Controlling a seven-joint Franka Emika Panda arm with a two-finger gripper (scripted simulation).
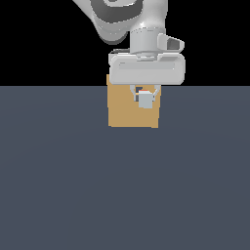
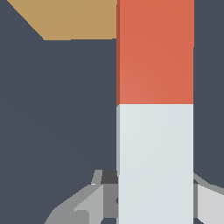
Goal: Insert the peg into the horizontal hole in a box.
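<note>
The tan box [image 1: 127, 110] stands on the dark floor at the middle of the exterior view. My gripper [image 1: 145, 93] hangs in front of the box's upper part and is shut on the peg [image 1: 145, 99]. There the peg shows end-on, its pale grey end facing the camera with a sliver of orange-red above. In the wrist view the peg [image 2: 155, 109] runs lengthwise, grey half near the fingers [image 2: 92, 201], orange-red half pointing toward the box [image 2: 74, 19]. The hole is hidden behind the peg and gripper.
The dark grey-blue floor [image 1: 122, 195] spreads around the box. The arm's white hand and wrist [image 1: 146, 63] cover the box's top edge.
</note>
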